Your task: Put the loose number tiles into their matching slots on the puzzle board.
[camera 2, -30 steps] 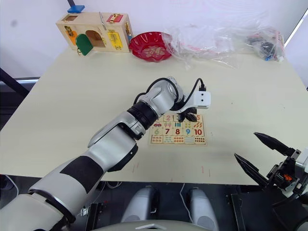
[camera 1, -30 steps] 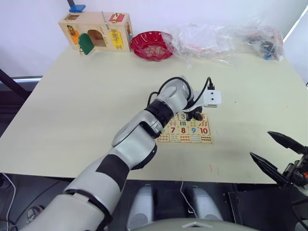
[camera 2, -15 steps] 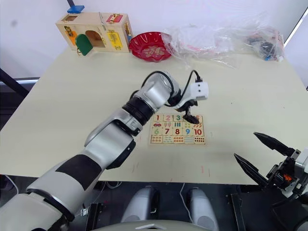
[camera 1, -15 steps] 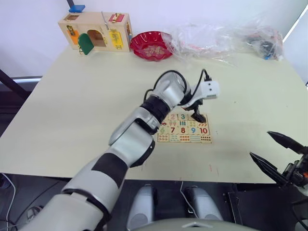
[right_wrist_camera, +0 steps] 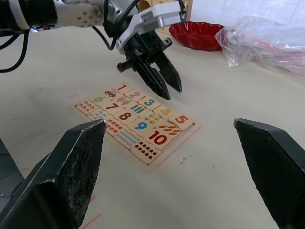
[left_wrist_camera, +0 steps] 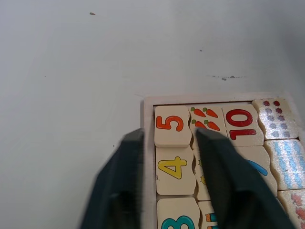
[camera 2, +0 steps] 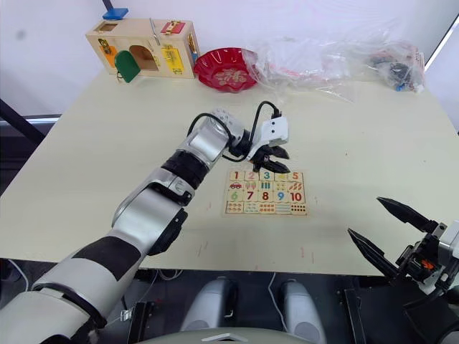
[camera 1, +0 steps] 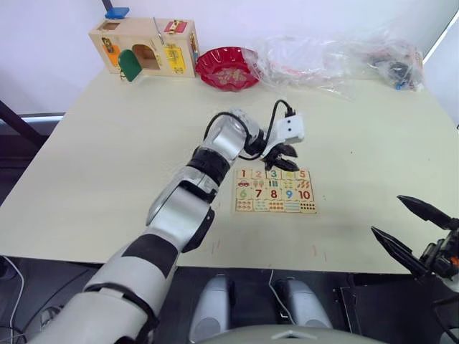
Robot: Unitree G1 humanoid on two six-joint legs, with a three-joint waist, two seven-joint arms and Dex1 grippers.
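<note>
now the left gripper (camera 1: pixel 281 163) has lifted off the puzzle board (camera 2: pixel 264 192), fingers apart and empty; tiles 1–5 look seated. right gripper (camera 2: pixel 391 233) hangs open, idle.

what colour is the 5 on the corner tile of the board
Orange-red, on the 5 tile at the puzzle board's corner; clearest in the left wrist view.

A lab or test room: a plain cream table (camera 1: pixel 107 143) against a bare white wall (camera 1: pixel 57 29), with a wooden latch box (camera 1: pixel 143 46), red bowl (camera 1: pixel 228 68) and crumpled plastic bags (camera 1: pixel 330 61) along its far edge
</note>
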